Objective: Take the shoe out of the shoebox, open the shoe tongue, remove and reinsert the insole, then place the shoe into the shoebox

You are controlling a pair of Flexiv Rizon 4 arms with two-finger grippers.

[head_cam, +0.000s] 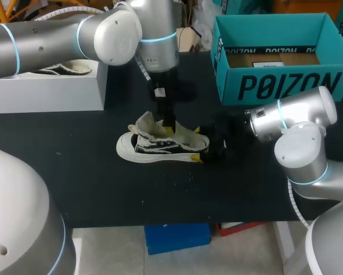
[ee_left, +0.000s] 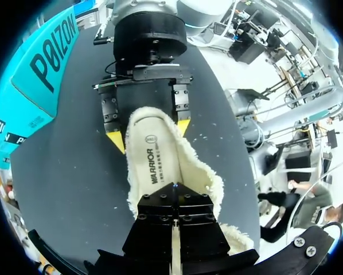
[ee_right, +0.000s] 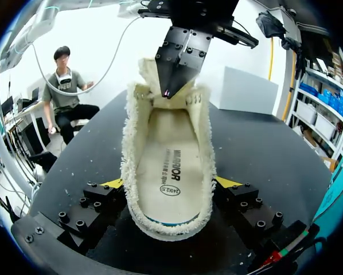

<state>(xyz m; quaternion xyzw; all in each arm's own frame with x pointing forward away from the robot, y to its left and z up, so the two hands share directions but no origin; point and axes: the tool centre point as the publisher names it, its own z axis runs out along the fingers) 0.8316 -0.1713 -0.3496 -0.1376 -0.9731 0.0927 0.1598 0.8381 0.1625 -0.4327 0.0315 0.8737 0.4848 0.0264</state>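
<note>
A black-and-white shoe (head_cam: 154,146) with cream fleece lining lies on its sole at the middle of the black table. Its insole (ee_left: 154,160) lies flat inside. My right gripper (ee_right: 170,183) holds the heel, one yellow fingertip (ee_right: 113,183) pressed against each side of it, low down by the sole. My left gripper (ee_right: 167,91) comes down from above, shut, with its tip inside the shoe just in front of the raised tongue (ee_right: 145,71). The frames do not show it pinching anything. The teal shoebox (head_cam: 275,57) stands open at the back right.
A white box (head_cam: 45,91) with another shoe inside stands at the back left. The table's front edge (head_cam: 177,220) runs well below the shoe. My right arm's elbow (head_cam: 300,149) sits beside the shoebox's front wall.
</note>
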